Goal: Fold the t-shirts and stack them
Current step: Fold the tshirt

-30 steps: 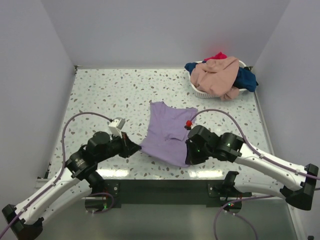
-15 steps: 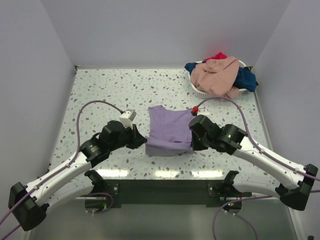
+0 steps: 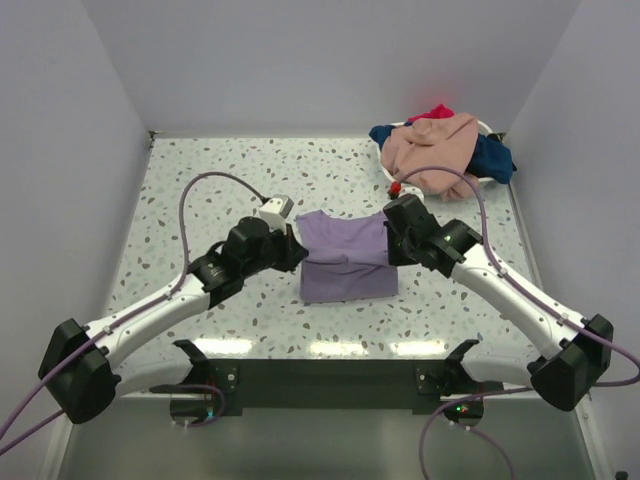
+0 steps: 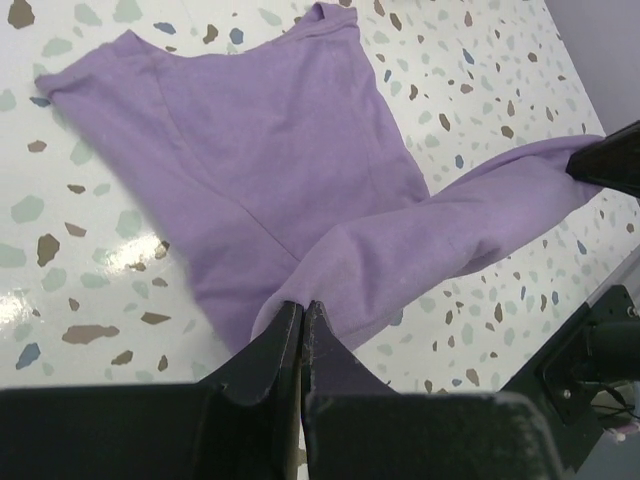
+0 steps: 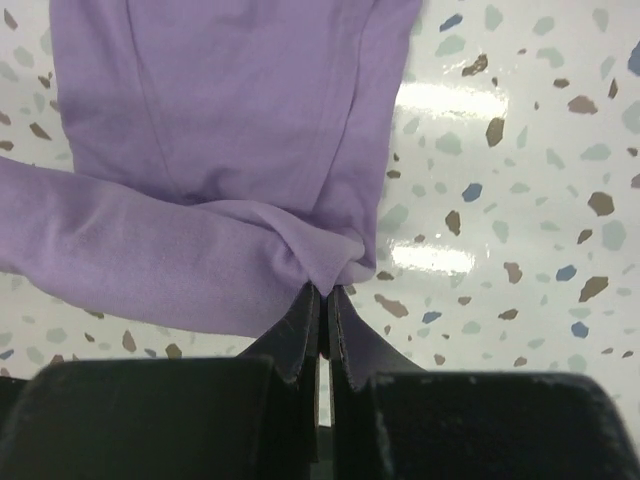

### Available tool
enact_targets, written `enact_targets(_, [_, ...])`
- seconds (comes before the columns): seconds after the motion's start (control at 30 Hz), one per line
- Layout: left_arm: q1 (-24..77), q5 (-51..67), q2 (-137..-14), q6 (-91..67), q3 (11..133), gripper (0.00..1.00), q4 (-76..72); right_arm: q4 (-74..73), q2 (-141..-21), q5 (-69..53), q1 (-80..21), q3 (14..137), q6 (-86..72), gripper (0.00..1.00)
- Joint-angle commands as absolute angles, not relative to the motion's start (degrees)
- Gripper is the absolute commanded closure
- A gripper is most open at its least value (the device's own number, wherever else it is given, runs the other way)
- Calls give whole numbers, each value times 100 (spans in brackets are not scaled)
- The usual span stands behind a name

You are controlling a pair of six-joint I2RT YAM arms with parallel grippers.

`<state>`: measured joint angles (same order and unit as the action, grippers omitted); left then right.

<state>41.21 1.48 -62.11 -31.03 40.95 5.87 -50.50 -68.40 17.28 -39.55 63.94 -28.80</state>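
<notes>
Filling most of the overhead view, the speckled white table (image 3: 200,180) carries a lavender t-shirt (image 3: 345,262) at the centre of the frame. It is doubled over, with its upper layer stretched between the two arms. In the upper right sits a white basket (image 3: 397,184) heaped with a peach t-shirt (image 3: 435,150). A navy t-shirt (image 3: 495,160) lies at the basket's right side and a red t-shirt (image 3: 437,112) peeks out at the top.

The left gripper (image 3: 293,250) meets the lavender cloth at its left edge and the right gripper (image 3: 392,235) at its right edge. From above, the fingers are hidden under the wrists, so only the wrist views settle the grip. The left wrist camera shows its jaws pressed together at bottom centre with a corner of purple fabric pinched between them. The rest of the garment is spread on the table in the upper left, and a band of cloth runs to the right edge. The right wrist camera shows its jaws closed tight on a bunched fold at lower centre, the cloth spreading up and left.
</notes>
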Motion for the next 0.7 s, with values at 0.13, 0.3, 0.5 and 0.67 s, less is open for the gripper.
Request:
enact_targets(0.13, [3780, 123, -6845, -2786, 4500, 100, -324, -4343, -7312, 1828, -3455, 6750, -2259, 100])
enact_targets(0.3, [3568, 334, -7198, -2760, 4614, 100, -641, -4105, -7663, 1714, -3182, 6881, -2022, 100])
enact_targets(0.5, [3366, 430, -7523, -2742, 4728, 100, -835, -3832, -8129, 1600, -2953, 7154, -1811, 100])
enact_targets(0.67, [3235, 457, -7822, -2725, 4843, 100, -923, -3665, -8542, 1538, -2821, 7339, -1688, 100])
